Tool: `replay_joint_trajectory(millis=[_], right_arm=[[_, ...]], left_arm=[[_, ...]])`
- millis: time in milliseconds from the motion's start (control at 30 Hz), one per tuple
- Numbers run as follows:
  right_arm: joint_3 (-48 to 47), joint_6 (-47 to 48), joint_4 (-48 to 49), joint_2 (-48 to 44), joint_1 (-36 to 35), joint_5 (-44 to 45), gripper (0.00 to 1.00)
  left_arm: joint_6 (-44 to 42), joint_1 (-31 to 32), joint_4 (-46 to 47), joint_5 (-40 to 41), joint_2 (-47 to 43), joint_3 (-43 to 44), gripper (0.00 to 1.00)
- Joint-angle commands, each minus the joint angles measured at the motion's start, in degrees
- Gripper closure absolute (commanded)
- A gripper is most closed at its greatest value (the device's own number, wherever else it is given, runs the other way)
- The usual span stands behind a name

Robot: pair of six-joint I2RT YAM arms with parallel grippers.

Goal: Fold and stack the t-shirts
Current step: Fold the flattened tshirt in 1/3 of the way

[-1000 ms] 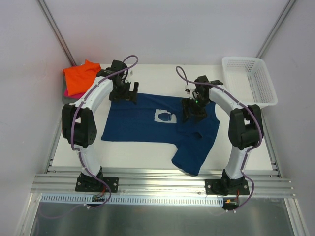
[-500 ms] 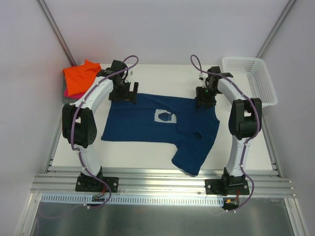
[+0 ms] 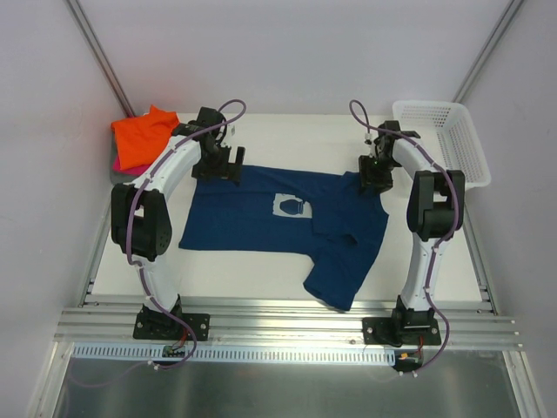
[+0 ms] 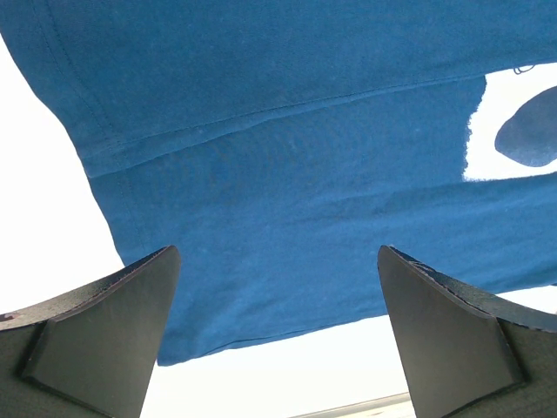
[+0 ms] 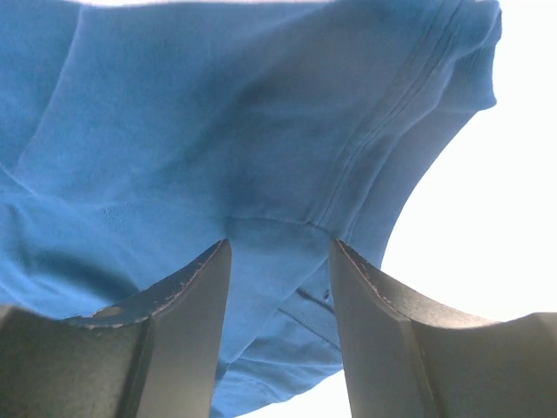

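Observation:
A navy t-shirt [image 3: 252,222] with a pale chest print [image 3: 291,207] lies spread on the white table, its right side folded and hanging toward the near edge. My left gripper [image 3: 218,168] hovers wide open over the shirt's far left corner [image 4: 278,131]; nothing sits between its fingers [image 4: 104,331]. My right gripper [image 3: 374,178] is at the shirt's far right corner, with its jaws partly apart over bunched navy cloth [image 5: 218,113] and a seam. In the wrist views the left gripper [image 4: 278,252] and right gripper [image 5: 278,244] both look down on cloth. A folded orange t-shirt [image 3: 144,135] tops a pile at the far left.
A white lattice basket [image 3: 470,148] stands at the far right corner, just beyond my right arm. A pink edge [image 3: 118,165] shows under the orange shirt. Grey walls close in on both sides, and a metal rail runs along the near edge.
My right gripper has moved from the shirt's middle, beside the print, out to its far right corner, and its jaws have narrowed. The left arm and the shirt have stayed put.

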State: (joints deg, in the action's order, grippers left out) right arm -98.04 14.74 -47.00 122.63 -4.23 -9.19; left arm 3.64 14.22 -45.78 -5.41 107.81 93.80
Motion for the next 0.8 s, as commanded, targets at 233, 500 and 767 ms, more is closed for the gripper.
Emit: replay_joint_trajectory(millis=[233, 500, 767], right_arm=[[-3.83, 1.43, -0.19, 1.82, 0.71, 1.72, 0.46], [-3.65, 1.96, -0.46, 2.44, 0.89, 2.42, 0.46], [-4.26, 3.10, 0.25, 3.49, 1.24, 1.81, 0.98]], left_arm=[[-0.48, 0.20, -0.54, 1.19, 0.30, 0.77, 0.01], [-0.65, 0.20, -0.45, 1.37, -0.06, 0.33, 0.01], [-0.83, 0.20, -0.45, 1.63, 0.12, 0.51, 0.01]])
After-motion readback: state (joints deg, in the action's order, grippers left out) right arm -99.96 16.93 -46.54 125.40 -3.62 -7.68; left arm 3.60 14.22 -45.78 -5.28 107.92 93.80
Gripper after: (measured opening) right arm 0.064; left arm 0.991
